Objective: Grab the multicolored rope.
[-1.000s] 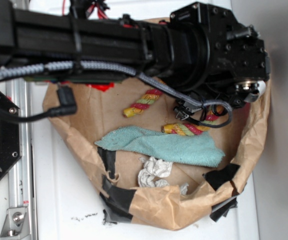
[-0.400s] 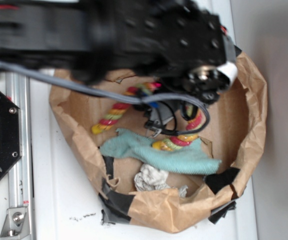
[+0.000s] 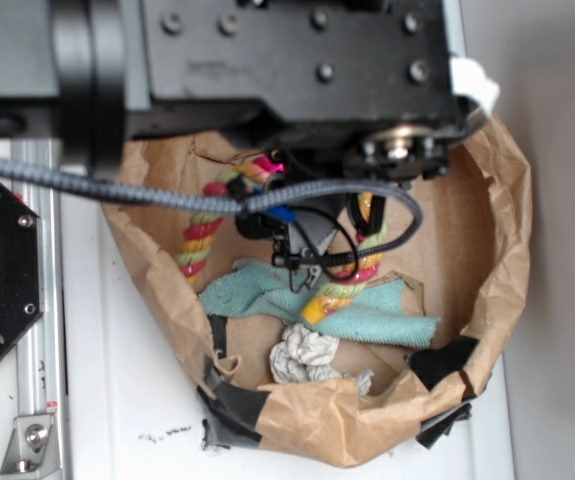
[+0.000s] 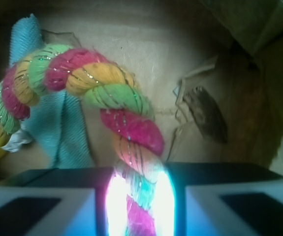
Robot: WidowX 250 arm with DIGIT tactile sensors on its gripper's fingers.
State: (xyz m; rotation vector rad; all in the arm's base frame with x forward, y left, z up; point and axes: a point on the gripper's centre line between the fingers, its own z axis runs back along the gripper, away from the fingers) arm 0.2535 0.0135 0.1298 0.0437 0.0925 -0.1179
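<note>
The multicolored rope (image 4: 107,88), twisted in red, yellow and green, arches away from my gripper (image 4: 140,201), which is shut on its middle. The black fingers (image 4: 82,182) press it from both sides. In the exterior view the rope (image 3: 199,235) hangs in two strands under the black arm. One strand drops at the left, and the other ends in a yellow tip (image 3: 313,307) over the teal cloth (image 3: 377,322). There the arm hides the gripper itself. The same teal cloth (image 4: 57,123) lies below the rope in the wrist view.
Everything sits inside a crumpled brown paper bag (image 3: 512,240) patched with black tape (image 3: 442,357). A white paper wad (image 3: 302,355) lies in front of the cloth. A grey cable (image 3: 117,190) crosses the bag. A metal rail (image 3: 32,300) runs along the left.
The arm came down over the rope and shut on it. The rope has left the bag's floor, and its ends have swung down and left, the right one now over the teal cloth.
</note>
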